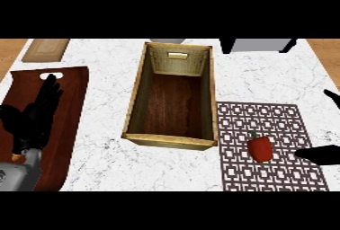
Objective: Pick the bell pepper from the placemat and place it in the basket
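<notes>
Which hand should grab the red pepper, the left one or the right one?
Right, I'd say. The right hand is at the right edge of the mat, just beside the pepper. The left hand rests over the board, with the basket in between.

Wooden basket (136,103), white marble counter (100,148)

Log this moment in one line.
bell pepper: on placemat, outside basket | right hand: open, beside it | left hand: open, resting over cutting board

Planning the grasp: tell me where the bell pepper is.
Head view, right side: the bell pepper lies on the placemat, between basket and right hand.
</notes>
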